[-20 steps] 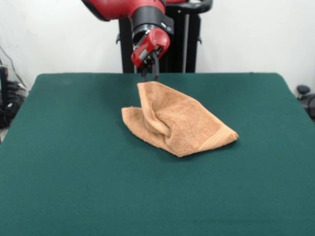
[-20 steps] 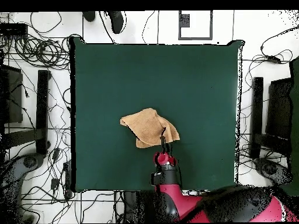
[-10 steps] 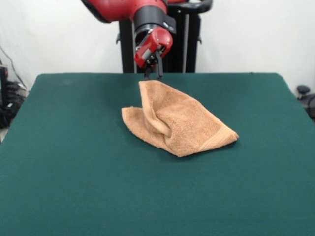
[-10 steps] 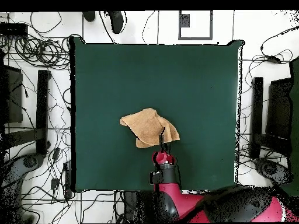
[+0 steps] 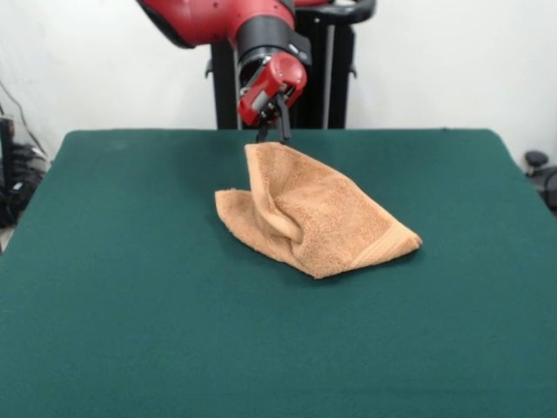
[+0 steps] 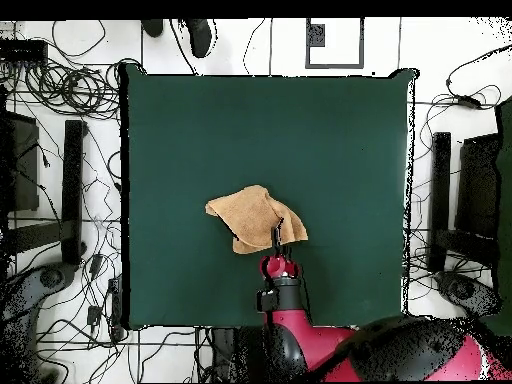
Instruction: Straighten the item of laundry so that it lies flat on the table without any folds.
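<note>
Red-and-black claw (image 5: pixel 272 136) upper centre, grip unclear, at crumpled orange-tan terry towel's (image 5: pixel 313 216) raised corner, dark green felt table (image 5: pixel 130 305).

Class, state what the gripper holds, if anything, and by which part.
Nothing: the gripper hangs just above the towel's raised far corner, apart from it.

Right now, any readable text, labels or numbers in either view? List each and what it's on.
None readable.
Towel: no label or print shows in either view.
Gripper and the red arm: no legible marking.
Table: plain green cloth, no text.
</note>
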Controlling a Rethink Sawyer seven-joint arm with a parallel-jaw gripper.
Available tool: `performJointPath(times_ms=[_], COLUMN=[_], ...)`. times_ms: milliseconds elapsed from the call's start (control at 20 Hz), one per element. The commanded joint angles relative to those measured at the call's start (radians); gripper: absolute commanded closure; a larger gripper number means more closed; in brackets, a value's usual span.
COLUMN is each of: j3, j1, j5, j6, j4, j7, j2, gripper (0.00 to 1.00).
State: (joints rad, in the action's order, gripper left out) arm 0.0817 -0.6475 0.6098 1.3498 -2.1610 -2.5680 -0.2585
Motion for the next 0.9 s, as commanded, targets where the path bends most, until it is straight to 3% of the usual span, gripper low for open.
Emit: performJointPath(times_ms=[50,250,650,900], j3=[0.102,0.099,0.101,0.104], j1=[0.034,0.03,0.04,0.044], j5=[0.0,0.01,-0.011,-0.002], j6=[0.001,-0.004,-0.034,-0.022], j4=[0.198,0.225,0.165,0.188], j7=[-0.121,-0.126,-0.131,-0.129], j2=[0.067,0.097,0.037,0.057], gripper=[0.0,0.0,0.0,0.0])
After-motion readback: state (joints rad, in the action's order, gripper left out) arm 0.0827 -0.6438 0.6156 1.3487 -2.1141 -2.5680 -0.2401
